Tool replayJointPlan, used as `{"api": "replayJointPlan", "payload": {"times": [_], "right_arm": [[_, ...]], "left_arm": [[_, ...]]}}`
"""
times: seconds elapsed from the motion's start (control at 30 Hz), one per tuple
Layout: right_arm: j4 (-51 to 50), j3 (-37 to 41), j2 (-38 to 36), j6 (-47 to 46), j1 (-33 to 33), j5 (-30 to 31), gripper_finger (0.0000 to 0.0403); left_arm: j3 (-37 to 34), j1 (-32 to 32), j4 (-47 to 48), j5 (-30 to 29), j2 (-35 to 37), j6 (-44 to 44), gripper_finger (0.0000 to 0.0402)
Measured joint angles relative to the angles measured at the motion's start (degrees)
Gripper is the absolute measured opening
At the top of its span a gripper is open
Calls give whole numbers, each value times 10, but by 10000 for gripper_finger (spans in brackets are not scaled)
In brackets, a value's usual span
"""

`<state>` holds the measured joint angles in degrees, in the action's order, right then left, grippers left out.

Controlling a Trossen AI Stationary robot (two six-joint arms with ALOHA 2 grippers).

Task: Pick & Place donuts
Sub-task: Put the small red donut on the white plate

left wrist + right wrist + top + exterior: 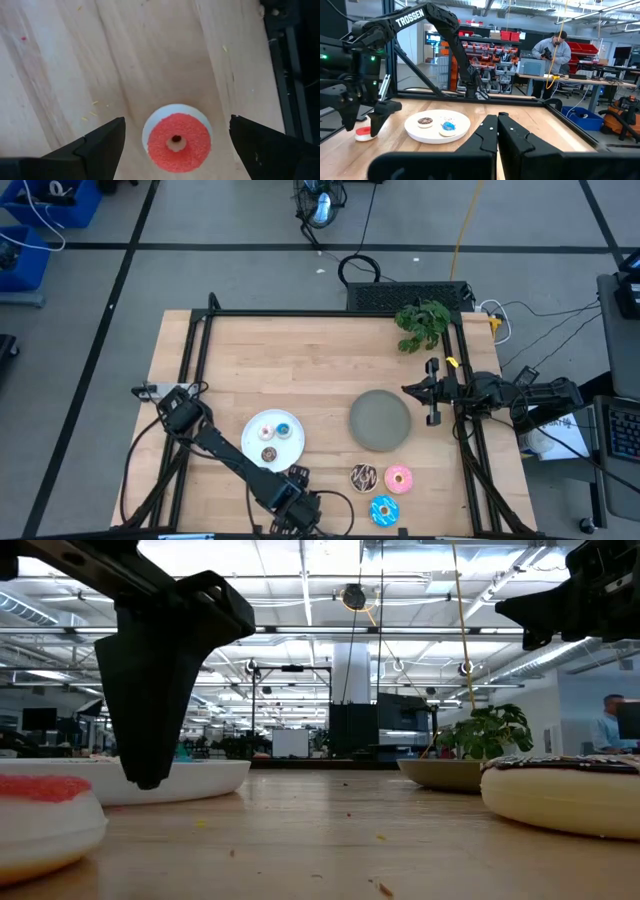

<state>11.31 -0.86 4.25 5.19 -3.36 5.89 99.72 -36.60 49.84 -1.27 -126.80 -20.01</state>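
Note:
My left gripper is open and hovers near the table's near edge, one finger on either side of the tiny red donut without touching it. That donut lies flat on the wood. In the high view the left gripper covers it. The tiny blue donut and tiny brown donut lie on the white plate. The chocolate donut, pink donut and blue-sprinkled donut lie on the table to the right. My right gripper is shut, waiting at the table's right edge.
The grey plate sits right of the white plate, with nothing on it. A green plant stands at the far right corner. The black frame rail runs close beside the red donut. A person stands in the room beyond the table.

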Motion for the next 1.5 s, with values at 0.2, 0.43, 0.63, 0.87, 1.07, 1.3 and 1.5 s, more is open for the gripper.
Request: {"api": "replayJointPlan", "payload": {"times": [0.2, 0.43, 0.63, 0.87, 1.07, 1.3, 1.5], "right_arm": [[0, 0, 0, 0, 0, 0, 0], [0, 0, 0, 0, 0, 0, 0], [0, 0, 0, 0, 0, 0, 0], [-3, 0, 0, -4, 0, 0, 0], [-4, 0, 0, -1, 0, 0, 0], [-4, 0, 0, 0, 0, 0, 0], [-4, 0, 0, -6, 0, 0, 0]], "left_arm": [[0, 0, 0, 0, 0, -1, 354], [-20, 0, -3, 11, 0, -10, 353], [-45, -1, -22, 7, 2, -12, 353], [-46, 0, -36, -1, 2, -11, 353], [-46, 0, -36, -1, 2, 7, 353], [-46, -2, -39, -7, 1, 17, 319], [-47, -3, -39, -7, 1, 22, 235]]}}
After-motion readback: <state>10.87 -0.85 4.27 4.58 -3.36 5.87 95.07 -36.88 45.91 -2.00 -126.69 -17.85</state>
